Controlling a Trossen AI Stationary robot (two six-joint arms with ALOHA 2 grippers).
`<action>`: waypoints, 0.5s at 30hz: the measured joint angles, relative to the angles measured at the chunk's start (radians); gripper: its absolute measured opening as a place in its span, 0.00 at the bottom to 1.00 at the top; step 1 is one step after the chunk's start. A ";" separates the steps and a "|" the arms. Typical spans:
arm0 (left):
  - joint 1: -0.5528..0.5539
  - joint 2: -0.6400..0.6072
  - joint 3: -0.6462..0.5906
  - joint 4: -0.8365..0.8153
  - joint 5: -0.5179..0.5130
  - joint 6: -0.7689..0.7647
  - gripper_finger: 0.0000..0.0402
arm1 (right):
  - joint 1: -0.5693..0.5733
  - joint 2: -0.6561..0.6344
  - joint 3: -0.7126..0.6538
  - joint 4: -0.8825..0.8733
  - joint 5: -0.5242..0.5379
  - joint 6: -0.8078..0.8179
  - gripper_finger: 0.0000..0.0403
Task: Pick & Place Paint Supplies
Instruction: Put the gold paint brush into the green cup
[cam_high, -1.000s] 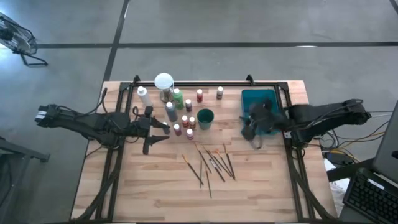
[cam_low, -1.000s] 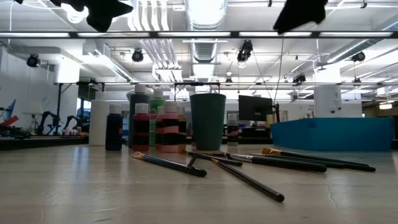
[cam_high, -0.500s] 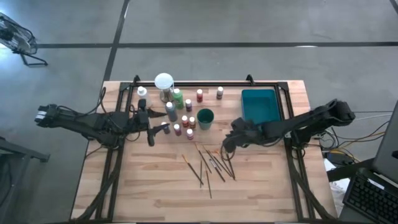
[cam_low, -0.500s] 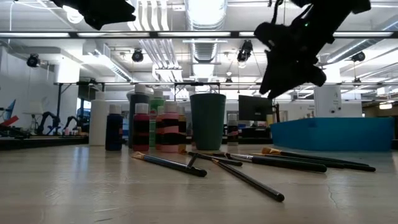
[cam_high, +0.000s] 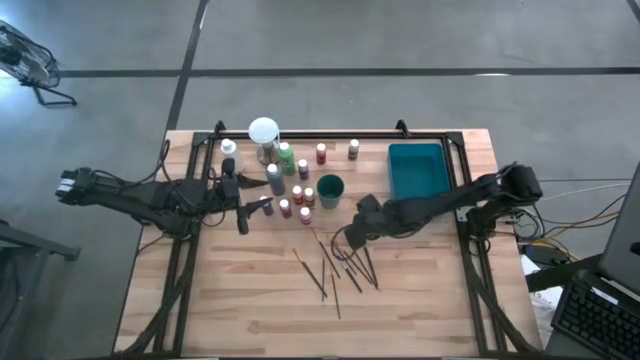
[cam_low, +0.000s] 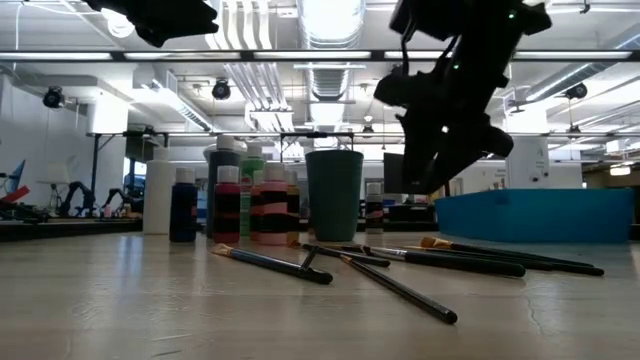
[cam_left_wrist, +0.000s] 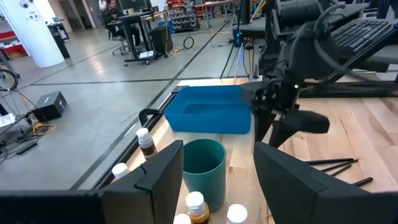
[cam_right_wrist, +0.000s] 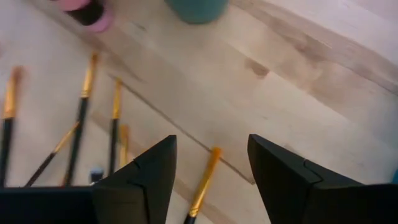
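Note:
Small white-capped paint bottles (cam_high: 292, 187) stand in a cluster left of the table's middle, beside a teal cup (cam_high: 331, 190). Several thin dark brushes (cam_high: 338, 265) lie flat and fanned out on the wood nearer the front. My right gripper (cam_high: 347, 238) hangs open just above the brushes' far ends, slanting down; in the right wrist view an orange-ferruled brush (cam_right_wrist: 204, 183) lies below the gap of the right gripper (cam_right_wrist: 211, 149). My left gripper (cam_high: 258, 207) waits open and raised beside the bottles, pointing level toward the cup (cam_left_wrist: 204, 168).
A teal tray (cam_high: 418, 168) sits at the back right. A round white-topped object (cam_high: 264, 132) stands at the back behind the bottles. Bare wood lies along the near edge and at the front left.
My right gripper has come from over the teal tray toward the table's left and near edge, sinking low over the brushes and rolling its wrist. My left gripper has turned a little at the wrist while staying in place.

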 joint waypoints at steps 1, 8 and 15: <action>0.000 0.000 0.000 0.000 0.000 0.000 0.50 | 0.000 0.014 0.008 -0.009 0.000 0.009 0.45; 0.000 0.000 0.000 0.001 0.000 -0.001 0.50 | 0.002 0.104 0.047 -0.024 -0.028 0.045 0.40; 0.000 0.000 0.000 0.002 0.000 -0.002 0.50 | 0.001 0.126 0.019 -0.028 -0.059 0.103 0.42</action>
